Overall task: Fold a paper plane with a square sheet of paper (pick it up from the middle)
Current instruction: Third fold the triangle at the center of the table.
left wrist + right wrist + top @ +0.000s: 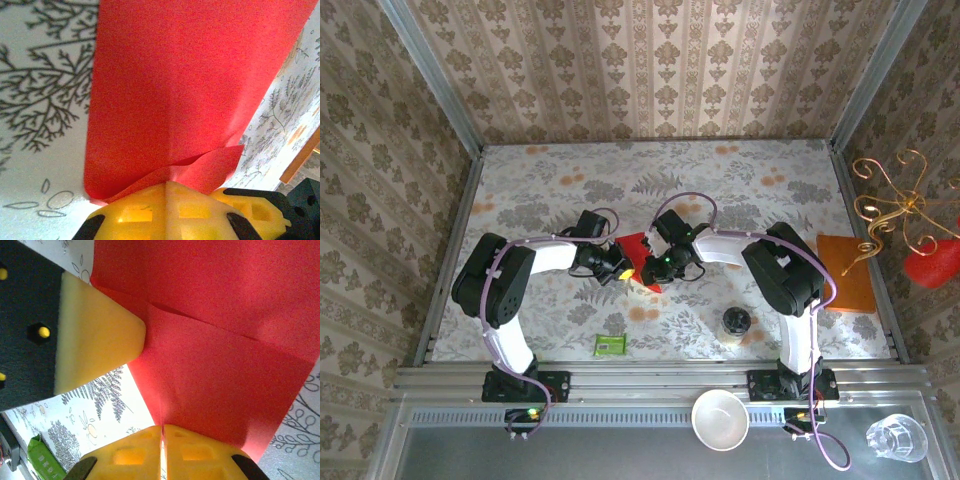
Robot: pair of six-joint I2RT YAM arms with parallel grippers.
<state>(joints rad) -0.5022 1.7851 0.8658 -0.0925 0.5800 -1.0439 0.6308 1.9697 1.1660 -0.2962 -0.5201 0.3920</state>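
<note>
R fingers pinching red sheet, L finger beside

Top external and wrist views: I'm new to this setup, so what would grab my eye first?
The bright red square sheet of paper at the centre of the table, pinched between the left end effector and right end effector, both shut on it. Next, the orange pad at the right edge.

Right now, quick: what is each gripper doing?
Left gripper: closed, pinching the red sheet of paper.
Right gripper: closed, pinching the same sheet.
</note>
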